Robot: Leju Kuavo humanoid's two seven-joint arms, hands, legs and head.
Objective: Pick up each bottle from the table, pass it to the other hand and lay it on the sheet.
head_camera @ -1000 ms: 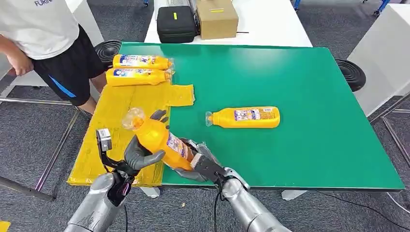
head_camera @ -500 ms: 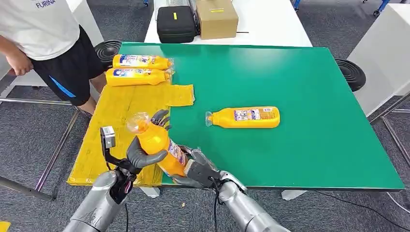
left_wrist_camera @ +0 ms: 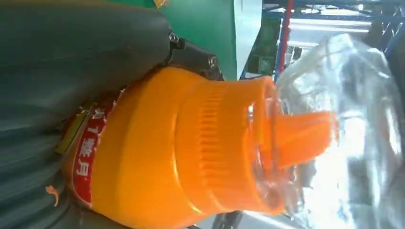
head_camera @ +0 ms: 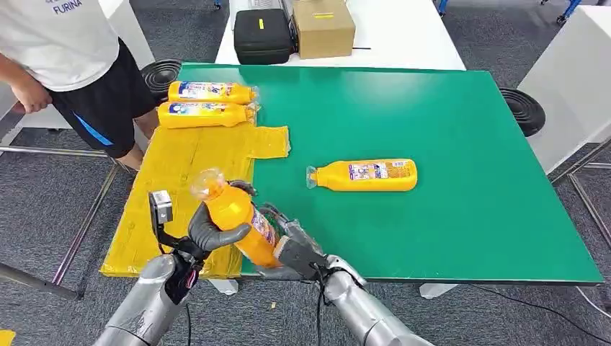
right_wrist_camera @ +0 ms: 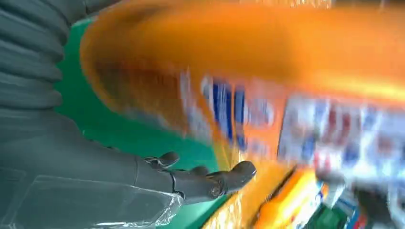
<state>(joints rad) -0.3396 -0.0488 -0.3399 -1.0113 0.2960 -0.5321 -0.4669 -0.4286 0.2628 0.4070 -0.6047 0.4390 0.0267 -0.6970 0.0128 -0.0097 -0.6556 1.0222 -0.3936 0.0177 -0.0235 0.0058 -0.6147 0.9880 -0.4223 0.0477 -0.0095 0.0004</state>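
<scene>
An orange bottle (head_camera: 241,220) with a clear cap (head_camera: 207,182) tilts over the table's near edge, by the yellow sheet (head_camera: 173,173). My left hand (head_camera: 209,232) grips its upper body, fingers wrapped round it; up close the bottle (left_wrist_camera: 157,162) sits against the hand (left_wrist_camera: 57,57). My right hand (head_camera: 292,245) lies at the bottle's base. In the right wrist view its fingers (right_wrist_camera: 205,183) stretch out apart beneath the blurred bottle (right_wrist_camera: 267,71). Another bottle (head_camera: 367,175) lies on the green table (head_camera: 447,122). Two bottles (head_camera: 209,91) (head_camera: 205,114) lie on the sheet's far end.
A person (head_camera: 72,58) stands at the far left beside the sheet. A black case (head_camera: 262,34) and a cardboard box (head_camera: 323,26) sit on the white table beyond. Round black stools flank the green table.
My left hand's fingers, spread half a second ago, have closed round the bottle. The bottle has shifted slightly right and more upright. The right hand's fingers have loosened at the base.
</scene>
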